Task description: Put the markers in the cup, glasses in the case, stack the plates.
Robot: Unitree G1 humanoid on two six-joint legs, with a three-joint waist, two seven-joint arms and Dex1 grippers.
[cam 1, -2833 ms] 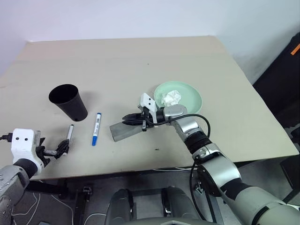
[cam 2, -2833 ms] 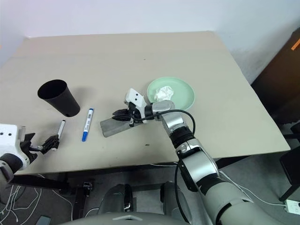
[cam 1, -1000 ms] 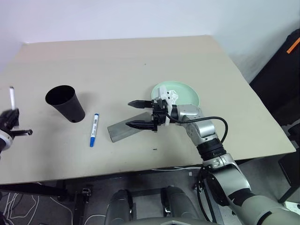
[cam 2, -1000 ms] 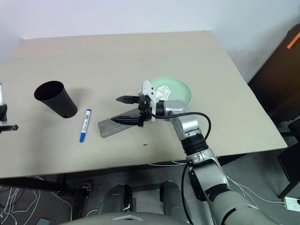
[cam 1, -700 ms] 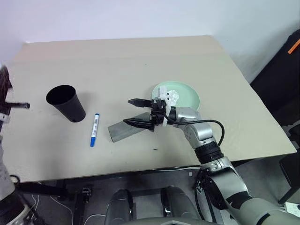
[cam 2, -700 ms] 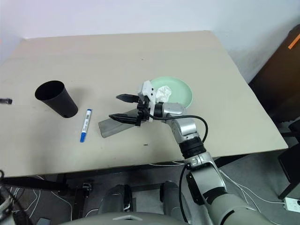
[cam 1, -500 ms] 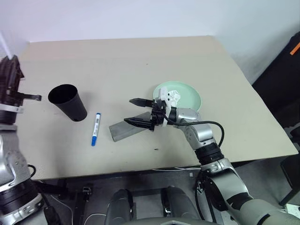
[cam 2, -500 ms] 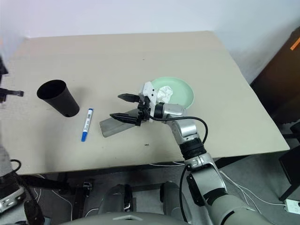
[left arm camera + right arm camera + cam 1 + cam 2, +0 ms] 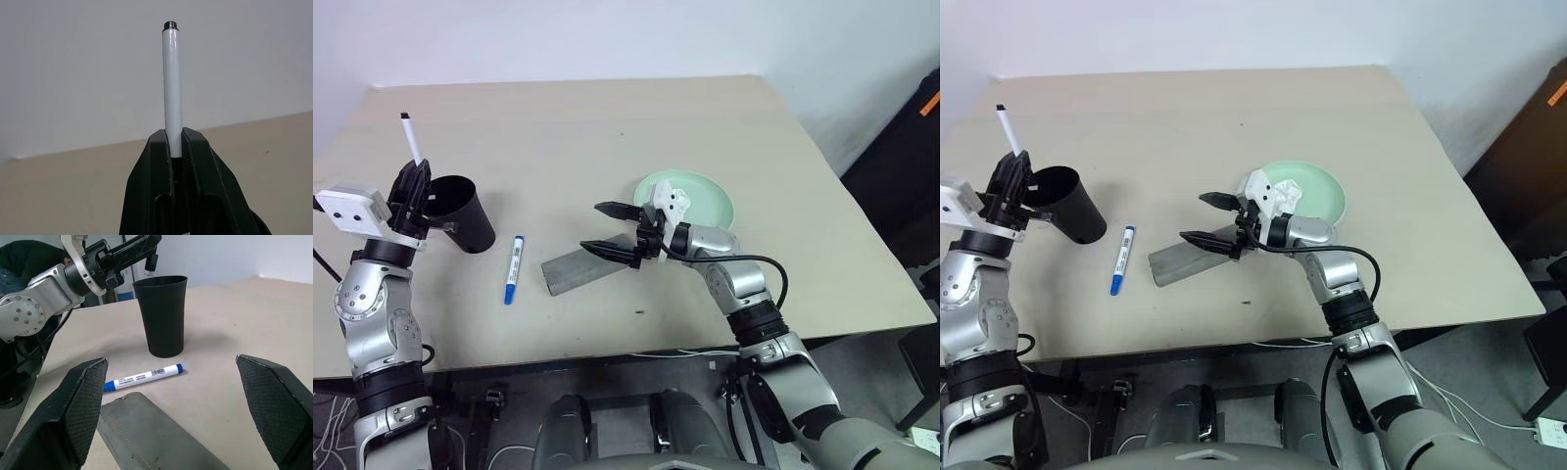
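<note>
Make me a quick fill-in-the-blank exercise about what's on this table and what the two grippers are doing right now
1. The left gripper is shut on a white ____.
2. The blue-capped marker lies on the table between the black cup and the grey ____.
3. The crumpled tissue sits on the mint green ____.
4. The right gripper hovers with its jaws ____.

Missing words: marker; case; plate; open

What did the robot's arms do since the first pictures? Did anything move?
The left gripper, shut on a white marker, lifted it off the table and carried it up beside the cup. The right gripper let go of the grey case and now hovers open above it. The cup, blue marker, case, green plate and tissue stayed put.
</note>
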